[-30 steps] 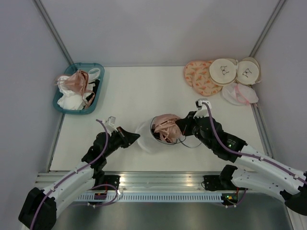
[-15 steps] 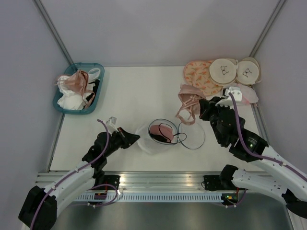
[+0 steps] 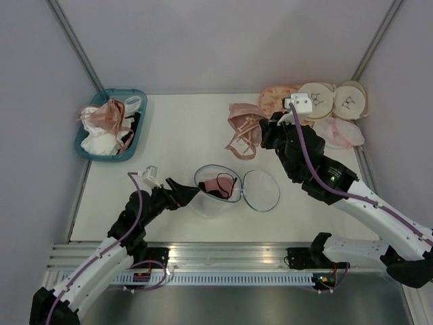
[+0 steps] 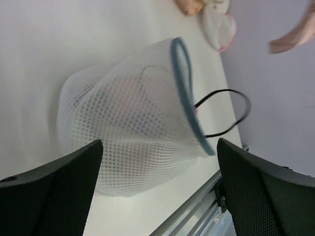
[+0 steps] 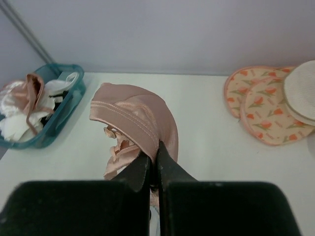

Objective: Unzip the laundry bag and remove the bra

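Note:
The laundry bag [image 3: 210,203] is a white mesh drum with a dark rim, lying at the table's near middle. Its round lid [image 3: 260,191] is flopped open to the right. Something pink and a black loop show inside it. My left gripper [image 3: 184,193] stands wide open at the bag's left wall. In the left wrist view the bag [image 4: 128,132] sits tilted just ahead of the left gripper [image 4: 157,196], touching neither finger. My right gripper [image 3: 266,133] is raised at the far right, shut on the pink satin bra [image 3: 242,125]. The bra [image 5: 138,115] hangs from the right gripper [image 5: 156,160].
A teal basket [image 3: 120,91] of underwear stands at the far left. Peach patterned pouches [image 3: 274,101], cream round pouches [image 3: 314,100] and a pink-rimmed mesh bag [image 3: 338,132] lie at the far right. A metal rail [image 3: 223,254] runs along the near edge.
My right gripper pulled the bra out of the bag and carried it up and toward the far side. My left gripper opened and let go of the bag. The lid dropped flat.

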Tool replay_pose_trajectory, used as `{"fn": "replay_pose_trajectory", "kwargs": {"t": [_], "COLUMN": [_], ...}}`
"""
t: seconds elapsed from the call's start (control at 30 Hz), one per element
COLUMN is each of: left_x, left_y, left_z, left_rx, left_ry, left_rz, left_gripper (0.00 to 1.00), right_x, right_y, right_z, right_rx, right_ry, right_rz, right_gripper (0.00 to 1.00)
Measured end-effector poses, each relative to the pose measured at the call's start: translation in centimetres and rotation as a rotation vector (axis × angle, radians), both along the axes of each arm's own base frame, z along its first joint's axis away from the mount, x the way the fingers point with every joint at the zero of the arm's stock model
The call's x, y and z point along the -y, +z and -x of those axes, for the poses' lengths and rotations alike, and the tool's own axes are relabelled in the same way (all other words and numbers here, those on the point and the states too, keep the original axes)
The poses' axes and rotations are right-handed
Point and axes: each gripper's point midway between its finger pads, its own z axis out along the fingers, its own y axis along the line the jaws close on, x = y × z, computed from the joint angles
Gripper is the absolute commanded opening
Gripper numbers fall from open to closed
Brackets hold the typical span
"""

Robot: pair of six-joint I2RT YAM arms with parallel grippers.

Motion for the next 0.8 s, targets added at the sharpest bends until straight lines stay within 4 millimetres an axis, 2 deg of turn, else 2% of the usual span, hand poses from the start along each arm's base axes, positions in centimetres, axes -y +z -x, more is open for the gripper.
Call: {"fn": "replay_pose_trajectory", "kwargs": {"t": [0.1,0.2,0.4,0.6,0.8], "left_x": [-0.2,0.0,0.2,0.3,1.7], "left_y": [3.3,7.4,12.3,14.7,14.3], "left_z": [0.2,1.1,3.2,4.2,3.6], "left_rx": [0.143,0.327,0.597,0.765,0.772], "left_ry": [-0.017,-0.072,-0.175,-0.219,-0.287], "left_rz": [0.021,0.028,-0.019,-0.048,-0.072], "left_gripper": [1.0,1.0,1.0,1.0,1.0], "right_x": [-1.9,-4.3,-8.5,-11.8,-13.5], "right_y": [-1.1,-1.9,-3.6,-6.6,-7.8], "right_z": [0.3,1.3,4.1,7.1,9.5], "right_rx": [-0.032,-0.06,-0.132,-0.252,-0.318], "right_ry": [0.106,0.246,0.526,0.766,0.927], "right_rz": [0.024,0.028,0.026,0.048,0.025], "right_gripper": [0.0,0.0,0.01,0.01,0.0]}}
